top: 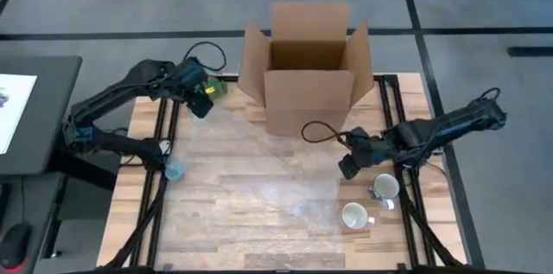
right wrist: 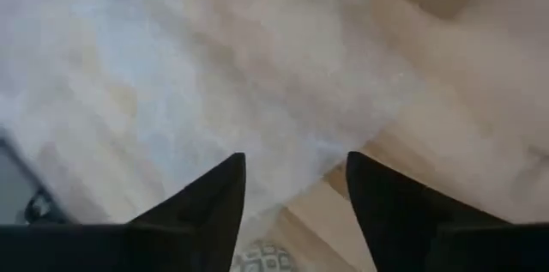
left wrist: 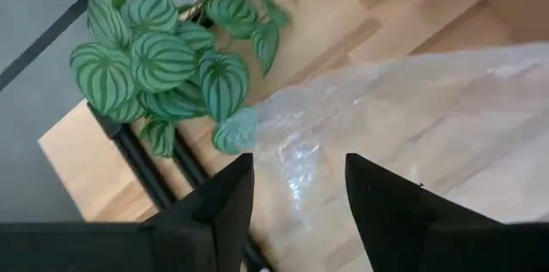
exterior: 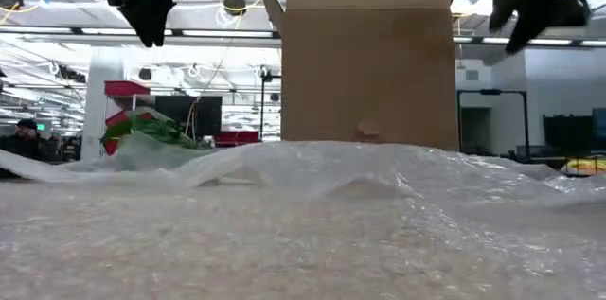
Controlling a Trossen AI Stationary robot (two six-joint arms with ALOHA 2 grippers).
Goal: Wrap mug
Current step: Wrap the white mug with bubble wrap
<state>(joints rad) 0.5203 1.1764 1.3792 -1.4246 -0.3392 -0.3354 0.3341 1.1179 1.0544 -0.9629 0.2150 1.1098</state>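
A clear sheet of bubble wrap [top: 268, 170] lies spread flat over the middle of the wooden table. Two pale mugs stand on the bare wood by the table's right edge, one [top: 385, 187] farther back and one [top: 353, 215] nearer the front, beside the sheet's right edge. My left gripper [left wrist: 296, 165] hangs open above the sheet's far left corner [left wrist: 283, 135]. My right gripper [right wrist: 296, 165] hangs open above the sheet's right edge [right wrist: 343, 148], just beyond the mugs. In the low view both grippers are well clear of the wrap [exterior: 331, 177].
An open cardboard box [top: 308, 71] stands at the table's far middle, its flaps up. A small green-leaved plant [top: 216, 88] sits at the far left by my left gripper. A small blue object [top: 173, 170] lies near the left edge.
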